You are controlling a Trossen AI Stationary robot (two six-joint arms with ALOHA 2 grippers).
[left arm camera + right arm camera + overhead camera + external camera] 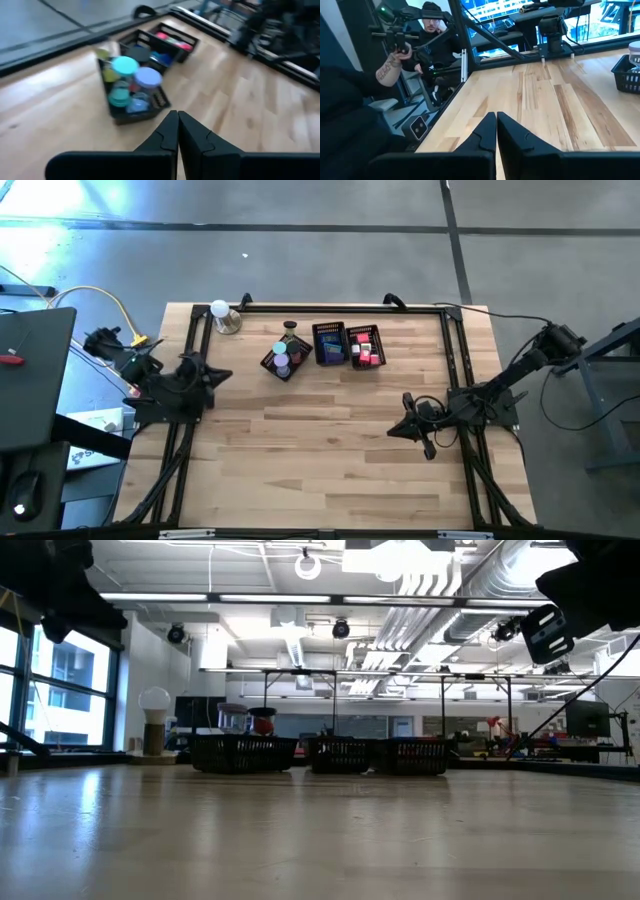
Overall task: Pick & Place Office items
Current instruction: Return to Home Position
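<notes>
Left hand [177, 114], right hand [496, 115] closed, office items [125, 66] blurred

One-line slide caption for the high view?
Office items sorted into three black mesh baskets at the far edge of the table; left gripper and right gripper shut at its sides.

Overhead, table-level and two wrist views, baskets [316, 345] common to overhead and low.
</notes>
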